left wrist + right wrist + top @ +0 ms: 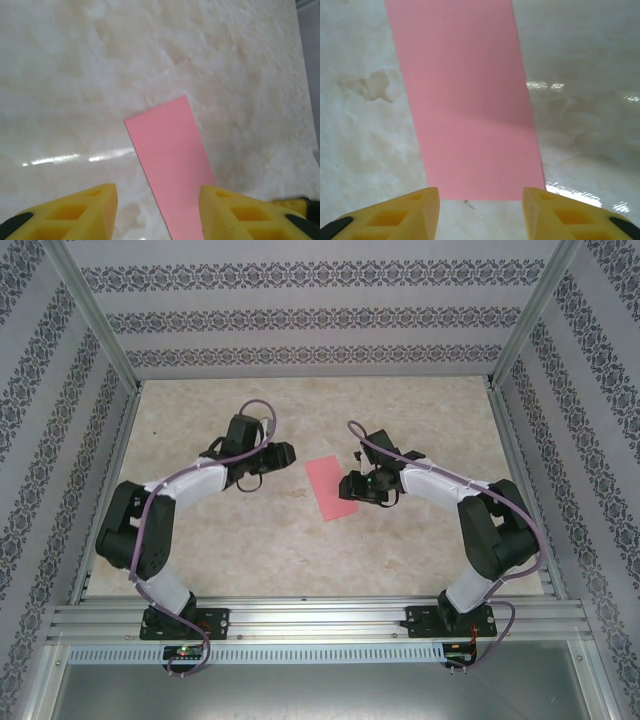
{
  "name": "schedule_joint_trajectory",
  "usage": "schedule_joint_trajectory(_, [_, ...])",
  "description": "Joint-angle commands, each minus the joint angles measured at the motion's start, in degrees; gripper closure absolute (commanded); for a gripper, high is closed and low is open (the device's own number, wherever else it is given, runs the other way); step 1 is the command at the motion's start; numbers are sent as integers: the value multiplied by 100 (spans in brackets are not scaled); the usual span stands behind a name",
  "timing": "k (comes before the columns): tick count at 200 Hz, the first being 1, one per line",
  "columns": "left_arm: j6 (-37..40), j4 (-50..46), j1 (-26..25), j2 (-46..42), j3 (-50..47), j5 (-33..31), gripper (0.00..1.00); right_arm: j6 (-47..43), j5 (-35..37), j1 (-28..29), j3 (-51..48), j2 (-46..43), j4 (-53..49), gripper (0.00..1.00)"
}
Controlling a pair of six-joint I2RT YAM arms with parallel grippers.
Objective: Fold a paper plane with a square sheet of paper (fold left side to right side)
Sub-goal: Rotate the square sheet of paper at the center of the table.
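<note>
Paper [331, 487] flat, long axis far-near, near end skewed right; my left gripper [158, 199] and right gripper [481, 199] flank it, fingers spread, empty, open table [250, 540] round its edges.

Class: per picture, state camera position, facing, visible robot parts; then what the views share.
Top: above and behind, looking down at the table; left arm, right arm, left tool, right tool show.
Left wrist: on left arm, facing down; its yellow fingers.
Right wrist: on right arm, facing down; its yellow fingers.
Shared: the pink paper.
</note>
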Motion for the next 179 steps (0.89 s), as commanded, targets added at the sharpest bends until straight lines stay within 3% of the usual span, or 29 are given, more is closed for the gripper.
schedule_joint_trajectory(1, [-561,492,-511,-231,-567,-209,51,-216,251,-25,202,299,-203,47])
schedule_joint_trajectory(44, [-648,335,-987,-425,-700,-478,49,-142,220,-24,325,610,-143,38])
schedule_joint_trajectory(106, [-551,69,-1017,-646,-721,-665,49,49,122,127,318,911,-96,36])
schedule_joint_trajectory(179, [-434,-183,-1014,-886,-804,-847,48,382,133,657,170,685,-87,37])
